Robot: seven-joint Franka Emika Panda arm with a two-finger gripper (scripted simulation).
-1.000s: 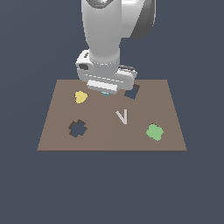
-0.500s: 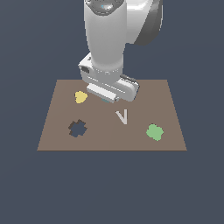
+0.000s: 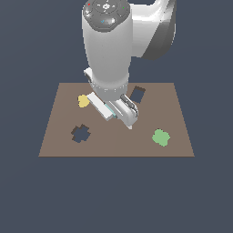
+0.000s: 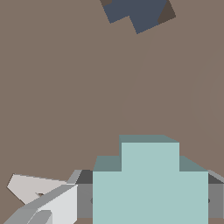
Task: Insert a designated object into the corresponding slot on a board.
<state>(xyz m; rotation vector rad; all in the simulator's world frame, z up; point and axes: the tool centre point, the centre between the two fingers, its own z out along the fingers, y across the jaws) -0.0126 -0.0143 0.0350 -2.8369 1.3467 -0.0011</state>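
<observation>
The pale teal notched piece (image 4: pixel 150 183) sits clamped between the fingers (image 4: pixel 57 205), which close on its two flanks; in the wrist view a pale finger shows on one side and a grey edge of the other finger on the opposite side. Its stepped, narrower end projects forward past the fingertips, toward the board (image 4: pixel 65 87), and its flat face is turned to the wrist camera. Its long axis cannot be told, since part of it runs out of the picture. In the exterior view only a thin teal sliver (image 3: pixel 111 110) shows under the arm's wrist, held above the board (image 3: pixel 59 136), near its middle.

From the held piece, the jagged cross-like slot (image 3: pixel 81 133) lies toward the exterior view's left and nearer the board's front edge, apart from the fingers (image 3: pixel 129 125). The dark square cut-out (image 3: pixel 137 94) is just behind the fingers, toward the board's far edge; a corner of a dark cut-out (image 4: pixel 138 12) also shows ahead of the piece in the wrist view. The yellow blob piece (image 3: pixel 83 100) lies on the board behind the slot, and the green lobed piece (image 3: pixel 161 137) lies well off toward the exterior view's right.
</observation>
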